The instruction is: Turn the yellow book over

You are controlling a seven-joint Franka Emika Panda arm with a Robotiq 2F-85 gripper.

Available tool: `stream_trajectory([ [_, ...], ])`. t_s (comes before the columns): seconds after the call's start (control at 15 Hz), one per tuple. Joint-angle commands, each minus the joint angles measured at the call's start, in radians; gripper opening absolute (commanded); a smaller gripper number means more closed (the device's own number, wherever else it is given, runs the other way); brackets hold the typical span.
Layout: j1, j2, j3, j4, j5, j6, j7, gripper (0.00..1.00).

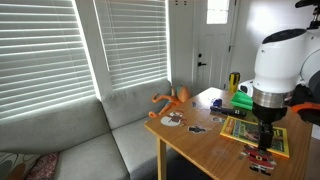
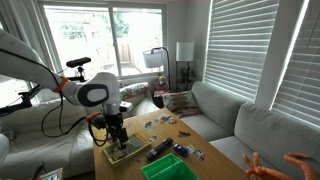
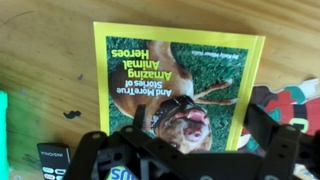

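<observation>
We see the yellow book (image 3: 180,75) lying flat on the bench (image 3: 40,60), mid-frame, directly beneath our spread jaws.

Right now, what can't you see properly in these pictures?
- Wrist view: the gripper hides the bottom of the yellow book; its underside faces the table.
- In both exterior views: the cards are too small to read.
- Wrist view: the green strip is cut off by the left edge.
</observation>
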Motion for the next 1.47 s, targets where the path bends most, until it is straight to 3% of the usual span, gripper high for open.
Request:
stream_trajectory([
  [0.0, -0.009, 0.057, 0.005, 0.017, -0.051, -0.004, 0.043, 1.00],
  [0.13, -0.012, 0.071, -0.001, 0.018, -0.055, -0.004, 0.043, 1.00],
  [0.27, -0.015, 0.085, -0.007, 0.022, -0.058, -0.001, 0.041, 0.74],
  [0.93, -0.011, 0.122, -0.024, 0.030, -0.037, 0.011, 0.027, 0.05],
  [1.07, -0.009, 0.123, -0.026, 0.037, -0.031, 0.010, 0.027, 0.00],
  [1.4, 0.012, 0.111, -0.016, 0.053, -0.003, -0.007, 0.020, 0.00],
])
